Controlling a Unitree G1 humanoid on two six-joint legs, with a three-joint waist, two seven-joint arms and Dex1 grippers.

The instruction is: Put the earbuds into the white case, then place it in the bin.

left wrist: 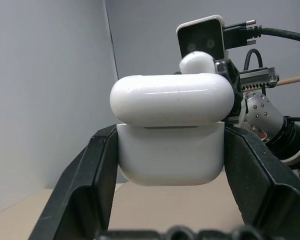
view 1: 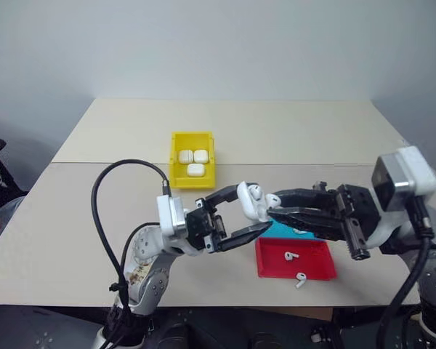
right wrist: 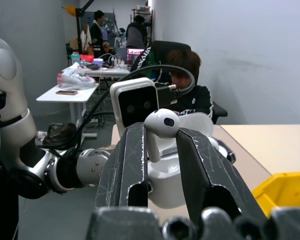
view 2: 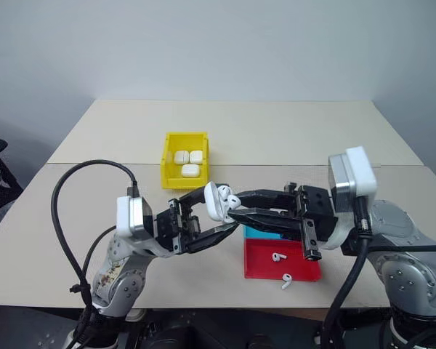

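The white case (view 1: 251, 200) hangs above the table's front middle, with my left gripper (view 1: 252, 209) shut on its lower half; the left wrist view shows the case (left wrist: 171, 150) between both fingers with its lid wide open. My right gripper (view 1: 271, 202) comes in from the right, shut on one of the earbuds (right wrist: 161, 125), whose rounded head sits right at the top of the case. Two more earbuds lie lower right: one (view 1: 289, 256) in the red tray, one (view 1: 301, 280) at that tray's front edge. The yellow bin (view 1: 176, 178) stands behind, mid-table.
Three white cases lie inside the bin. The red tray (view 1: 272, 265) sits at the front right, with a blue tray (view 1: 287, 230) partly hidden under my right gripper. A seated person (right wrist: 182, 75) is off the table's left side; others stand farther back.
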